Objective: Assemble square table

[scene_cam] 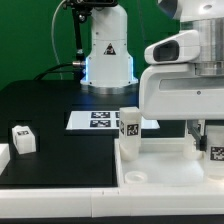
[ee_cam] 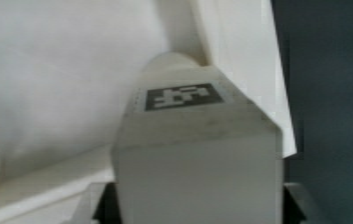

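Wrist view: one leg (ee_cam: pixel 191 140) fills the middle, tag facing the lens. Its long axis runs straight out from between the fingers. The gripper (ee_cam: pixel 199 208) has a dark finger (ee_cam: pixel 100 205) at one flank of the leg and its twin at the other.

Jaws stand narrow, about the leg's own width. You will find no gap between pad and leg, but the edge is blurred. Whether they are pressing or only touching, I cannot tell. Nothing else is in the hand.

Exterior view: the same leg stands upright under the hand, near the exterior view's right edge. It sits at that corner of the square tabletop slab (scene_cam: pixel 165 165). The hand comes straight down on it from above, fingers pointing along the leg's length, so the leg lies directly below the wrist. Its foot shows below the hand, but you cannot see whether it sits in a corner hole.

- Second leg (scene_cam: pixel 130 124): upright at the slab's far corner toward the exterior view's left, well apart from the hand.
- Third leg (scene_cam: pixel 22 138): lying loose on the black table, farther to the exterior view's left.
- Marker board (scene_cam: pixel 97 120): flat behind the slab, untouched.

Judgement: your next move turns on that vertical line. Any lift or twist should keep to the leg's axis, or it will cock sideways against the slab.
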`<action>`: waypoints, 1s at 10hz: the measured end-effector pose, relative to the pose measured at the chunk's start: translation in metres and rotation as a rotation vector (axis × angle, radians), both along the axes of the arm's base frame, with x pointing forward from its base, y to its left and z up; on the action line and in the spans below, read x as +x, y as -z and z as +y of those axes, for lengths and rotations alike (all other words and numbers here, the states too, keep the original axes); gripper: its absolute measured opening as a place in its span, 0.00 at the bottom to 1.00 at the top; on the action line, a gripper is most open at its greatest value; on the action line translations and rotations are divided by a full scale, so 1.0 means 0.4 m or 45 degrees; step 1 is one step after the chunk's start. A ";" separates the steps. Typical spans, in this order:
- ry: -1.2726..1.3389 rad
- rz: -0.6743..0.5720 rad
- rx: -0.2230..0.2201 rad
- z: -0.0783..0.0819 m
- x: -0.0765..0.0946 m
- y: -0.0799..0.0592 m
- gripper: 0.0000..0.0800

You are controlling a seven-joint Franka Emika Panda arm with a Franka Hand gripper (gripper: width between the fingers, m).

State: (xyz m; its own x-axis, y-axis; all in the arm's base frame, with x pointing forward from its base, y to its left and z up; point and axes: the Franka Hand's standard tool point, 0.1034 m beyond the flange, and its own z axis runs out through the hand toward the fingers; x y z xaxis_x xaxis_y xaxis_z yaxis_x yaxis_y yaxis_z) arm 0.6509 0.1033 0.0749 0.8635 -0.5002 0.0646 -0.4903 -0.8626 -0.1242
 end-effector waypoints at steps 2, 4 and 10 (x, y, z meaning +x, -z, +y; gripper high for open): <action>0.302 0.027 0.049 -0.011 -0.001 0.003 0.36; 0.722 0.077 0.113 -0.023 -0.008 0.009 0.36; 0.988 0.144 0.179 -0.025 -0.027 0.008 0.45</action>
State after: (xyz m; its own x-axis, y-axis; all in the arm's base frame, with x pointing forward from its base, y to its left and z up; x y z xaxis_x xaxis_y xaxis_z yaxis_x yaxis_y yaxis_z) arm 0.6400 0.0931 0.0715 0.2625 -0.9585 -0.1108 -0.9609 -0.2493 -0.1202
